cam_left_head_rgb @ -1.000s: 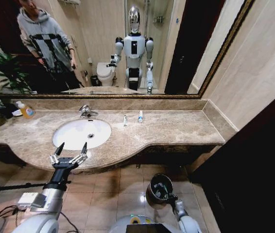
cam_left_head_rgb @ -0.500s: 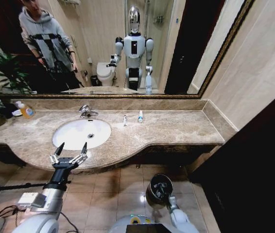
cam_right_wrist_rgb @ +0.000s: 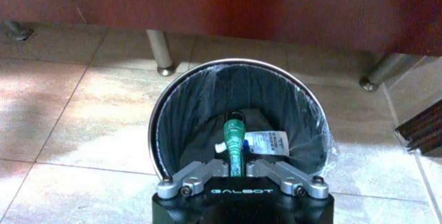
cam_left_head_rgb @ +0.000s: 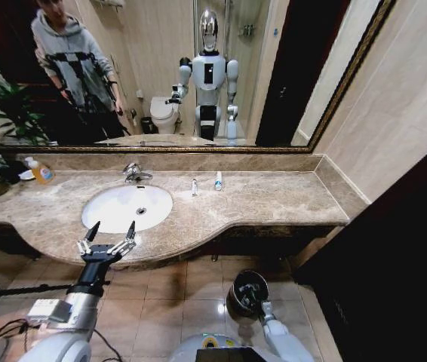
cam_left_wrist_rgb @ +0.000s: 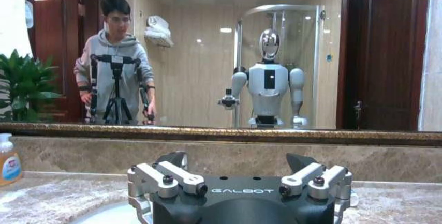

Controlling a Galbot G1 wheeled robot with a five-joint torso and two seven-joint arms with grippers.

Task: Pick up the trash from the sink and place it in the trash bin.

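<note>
Directly beneath the right end effector [cam_right_wrist_rgb: 236,169] stands the trash bin [cam_right_wrist_rgb: 160,111], its open mouth facing up from the floor. The fingers are clamped together on the green tube [cam_right_wrist_rgb: 233,142], which points down past the rim into the dark liner. Just beyond the tube's tip, a labelled white piece [cam_right_wrist_rgb: 266,143] already lies at the bottom of the bin. Compared with a second ago, the right forearm has moved clearly lower in the head view, while the end effector keeps its place over the bin. I judge this a descent over the drop point, not a new reach. It suggests the green tube is at the point of release, though it has not yet been let go. The left end effector [cam_left_head_rgb: 109,235] has not moved from its earlier position. Its fingers are spread apart and hold nothing, and it hovers at the front edge of the desk [cam_left_head_rgb: 274,200], with the sink [cam_left_head_rgb: 108,207] just ahead of its fingertips. The basin looks bare. Well beyond that end effector and off to its right, two white tubes [cam_left_head_rgb: 194,186] stand on the desk where they stood before. By my reading, some trash is still left to collect.
</note>
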